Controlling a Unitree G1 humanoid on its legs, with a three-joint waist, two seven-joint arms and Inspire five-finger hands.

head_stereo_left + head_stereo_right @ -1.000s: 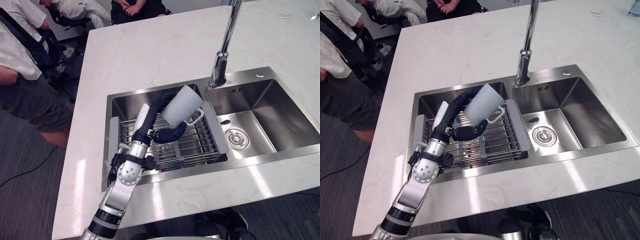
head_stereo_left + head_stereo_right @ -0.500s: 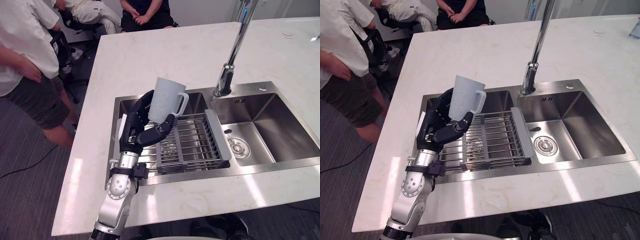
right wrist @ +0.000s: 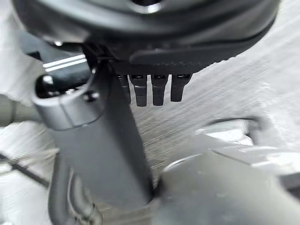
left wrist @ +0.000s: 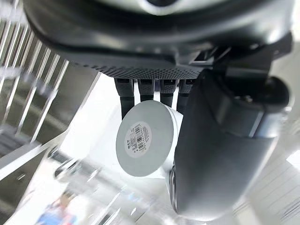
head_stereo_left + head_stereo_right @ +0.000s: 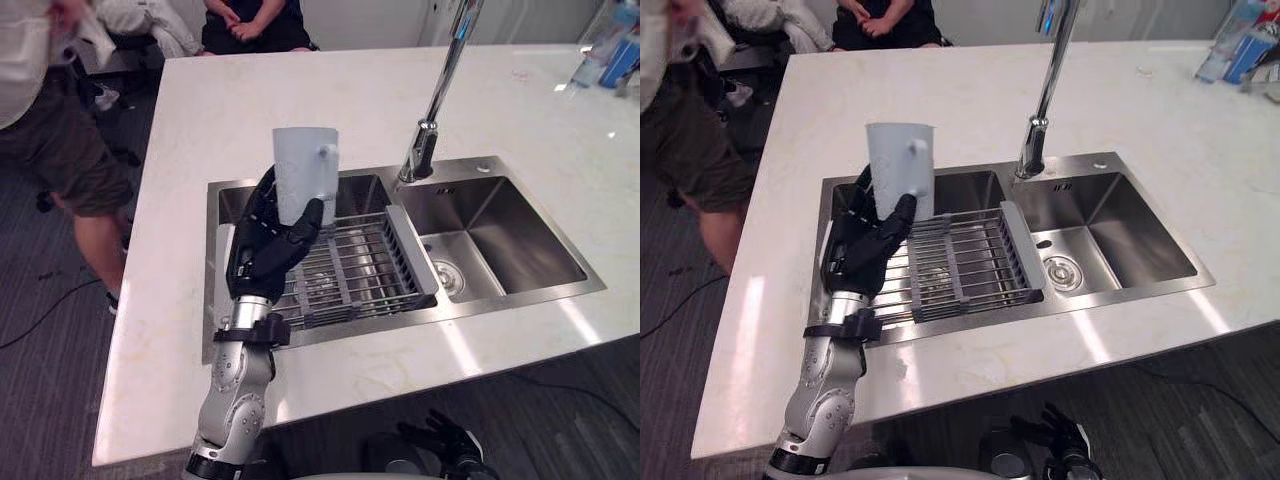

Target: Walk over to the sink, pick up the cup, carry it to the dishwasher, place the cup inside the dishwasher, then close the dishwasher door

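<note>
A pale grey cup (image 5: pixel 303 175) with a side handle is held upright above the left sink basin (image 5: pixel 232 205), clear of the dish rack (image 5: pixel 350 275). My left hand (image 5: pixel 265 245) is shut on it, fingers wrapped round its lower wall and thumb on the near side. In the left wrist view the cup's round base (image 4: pixel 143 138) with a barcode sticker sits between the fingers (image 4: pixel 150 89) and the thumb (image 4: pixel 220 150). My right hand (image 3: pixel 108 140) hangs low over the floor with its fingers (image 3: pixel 150 89) relaxed, holding nothing.
A tall chrome faucet (image 5: pixel 432 110) stands behind the divider of the double sink; the right basin (image 5: pixel 500 235) has a drain. White marble counter (image 5: pixel 330 95) surrounds it. A person (image 5: pixel 60 150) stands at the counter's left; another sits beyond. Blue bottles (image 5: pixel 610 45) stand far right.
My left hand has raised the cup from the rack and turned it from tilted to upright. The camera has also shifted, so the whole sink sits differently in view.
</note>
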